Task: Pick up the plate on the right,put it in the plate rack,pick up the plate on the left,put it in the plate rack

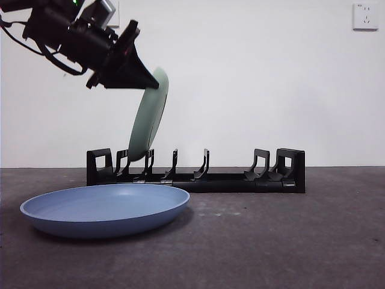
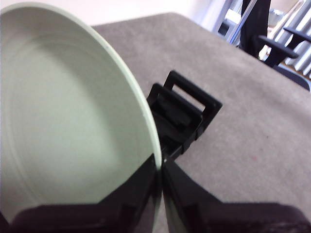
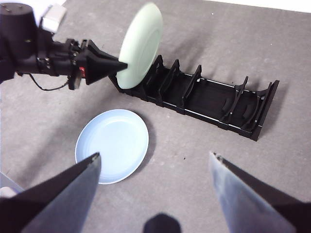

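Our left pincer [image 1: 150,83] is clamped shut on the rim of the pale green plate [image 1: 147,117], holding it nearly on edge and tilted, its lower edge just reaching the slots at one end of the plate rack [image 1: 198,174]. The right wrist view shows the plate leaning against the first prongs there, though we cannot tell whether it is seated between them yet. The blue plate [image 1: 108,208] lies flat on the worktop [image 1: 289,241] just beside the rack, untouched. Our right pincer [image 3: 155,167] hangs high above the scene, spread wide and empty.

As we judge it, the risk lies in the tilt: if we let go while the plate leans this far, it may tip over the prongs or slide out and drop onto the blue plate below (the two sit close together). A lower edge that lands on top of a prong rather than between two could also nudge the light rack along the worktop.
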Motion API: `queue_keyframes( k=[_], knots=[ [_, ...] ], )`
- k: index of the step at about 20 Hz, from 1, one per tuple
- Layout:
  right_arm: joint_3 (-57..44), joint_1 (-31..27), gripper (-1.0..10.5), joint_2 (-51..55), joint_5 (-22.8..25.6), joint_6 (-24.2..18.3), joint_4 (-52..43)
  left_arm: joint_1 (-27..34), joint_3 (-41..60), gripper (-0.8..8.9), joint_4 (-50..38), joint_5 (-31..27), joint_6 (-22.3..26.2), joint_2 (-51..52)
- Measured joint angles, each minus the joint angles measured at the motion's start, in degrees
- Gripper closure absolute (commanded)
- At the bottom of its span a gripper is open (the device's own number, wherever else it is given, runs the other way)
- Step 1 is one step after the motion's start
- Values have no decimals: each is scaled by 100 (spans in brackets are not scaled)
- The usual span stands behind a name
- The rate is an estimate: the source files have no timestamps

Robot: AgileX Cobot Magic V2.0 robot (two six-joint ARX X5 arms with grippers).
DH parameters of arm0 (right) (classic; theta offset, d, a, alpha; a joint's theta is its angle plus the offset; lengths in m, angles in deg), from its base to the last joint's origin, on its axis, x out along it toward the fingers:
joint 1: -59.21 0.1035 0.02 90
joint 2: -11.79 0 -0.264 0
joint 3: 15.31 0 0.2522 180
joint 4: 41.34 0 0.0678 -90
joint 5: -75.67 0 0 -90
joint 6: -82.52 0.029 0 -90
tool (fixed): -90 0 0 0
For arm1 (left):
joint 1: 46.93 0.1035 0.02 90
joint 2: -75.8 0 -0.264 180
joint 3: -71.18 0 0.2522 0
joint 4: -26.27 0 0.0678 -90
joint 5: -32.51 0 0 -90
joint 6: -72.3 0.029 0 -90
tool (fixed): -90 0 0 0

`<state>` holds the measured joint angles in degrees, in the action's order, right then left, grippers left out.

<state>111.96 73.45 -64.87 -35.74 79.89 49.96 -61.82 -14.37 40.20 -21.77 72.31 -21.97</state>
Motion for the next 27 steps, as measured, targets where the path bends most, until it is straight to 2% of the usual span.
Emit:
queue_keyframes(
  k=[4,9,12,15,16,23,27],
  knots=[
    [-2,0,567,2,0,0,0,0,0,822,205,-50,205,-177],
    [-2,0,567,2,0,0,0,-2,0,821,457,-459,481,-284],
    [-2,0,567,2,-2,0,0,-26,-4,807,625,-509,695,-284],
    [-2,0,567,-4,0,0,0,-26,-22,640,776,-542,748,-284],
    [-2,0,567,-9,0,0,0,-22,-22,622,839,-529,748,-286],
    [-2,0,568,-22,-2,0,0,-13,-22,621,1088,-409,745,-216],
    [-2,0,567,-22,0,0,0,-11,-22,619,1373,-407,748,367]
  ],
)
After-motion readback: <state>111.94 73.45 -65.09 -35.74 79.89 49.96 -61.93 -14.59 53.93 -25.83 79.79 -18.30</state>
